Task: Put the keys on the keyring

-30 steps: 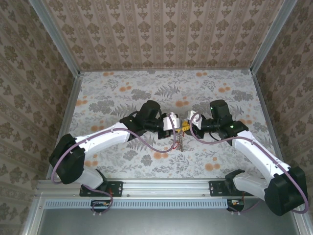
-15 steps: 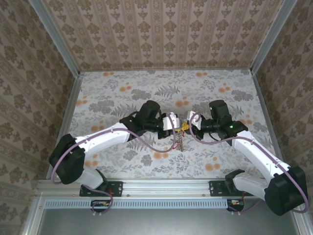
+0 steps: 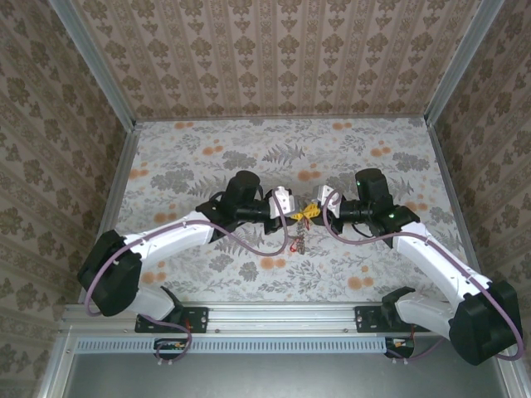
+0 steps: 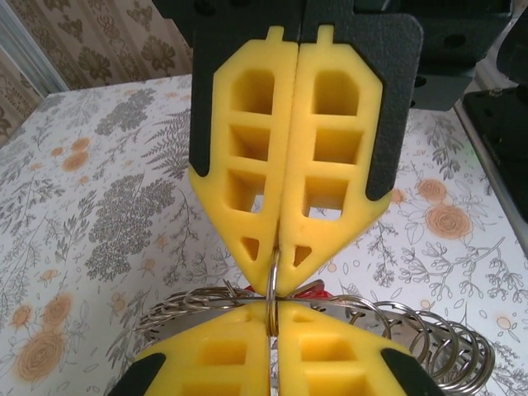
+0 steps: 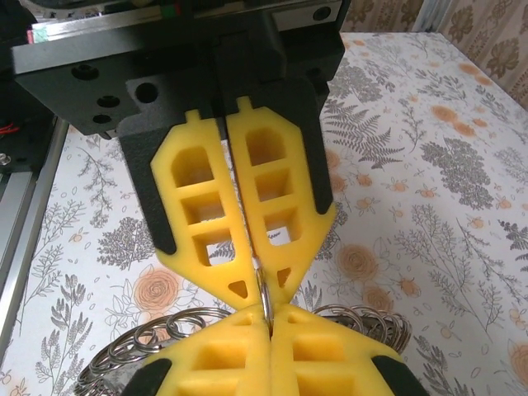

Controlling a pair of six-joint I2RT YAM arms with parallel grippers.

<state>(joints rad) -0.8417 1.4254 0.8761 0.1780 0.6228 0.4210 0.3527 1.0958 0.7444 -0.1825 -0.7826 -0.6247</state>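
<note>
Left end effector (image 4: pixel 274 318), drawn back, and right end effector (image 5: pixel 268 320) clamp the keyring (image 4: pixel 441 346)

bench (image 3: pixel 207 157): pale cover printed with grey fern leaves and orange blooms | walls (image 3: pixel 274 58): beige-brown damask paper in vertical stripes, at back and both sides | corner posts (image 3: pixel 91 62): bare aluminium | front rail (image 3: pixel 274 313): aluminium, along near bench edge | light: soft, even

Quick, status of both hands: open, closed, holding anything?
Left hand: closed, pinching a thin silvery metal ring.
Right hand: closed on the same ring, tip to tip with the left.
</note>
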